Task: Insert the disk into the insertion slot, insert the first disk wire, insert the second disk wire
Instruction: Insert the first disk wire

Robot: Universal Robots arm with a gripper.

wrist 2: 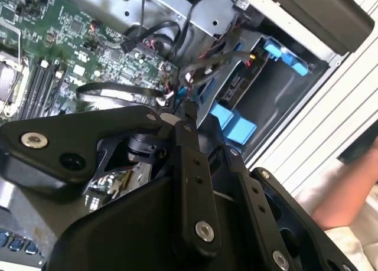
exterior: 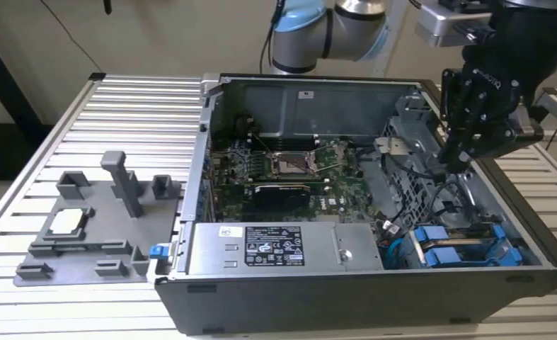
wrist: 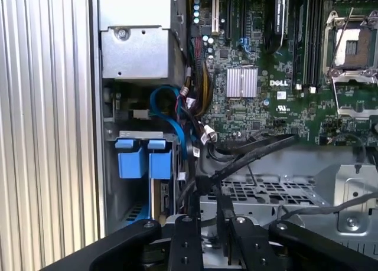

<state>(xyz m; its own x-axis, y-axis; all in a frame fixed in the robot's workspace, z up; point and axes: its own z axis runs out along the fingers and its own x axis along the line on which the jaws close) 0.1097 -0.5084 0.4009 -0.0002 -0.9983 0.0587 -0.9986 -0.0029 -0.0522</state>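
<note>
We see gripper [wrist 2: 180, 114] near black cables [wrist 2: 208, 59], blue drive frames [wrist 2: 236, 128] just beyond, green motherboard [wrist 2: 65, 52] beside, person's hand [wrist 2: 348, 200] outside case [wrist 2: 319, 14].

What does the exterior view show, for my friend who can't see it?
A black robot pincer hangs over dark cables inside an open computer case. Two blue-framed disks sit side by side at the exterior view's lower right.

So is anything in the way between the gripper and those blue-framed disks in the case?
Yes, loose wiring. In the exterior view, black cables loop between the gripper above and the two blue-framed disks seated in the computer case. In the first wrist view a blue cable also hangs beside them.
</note>
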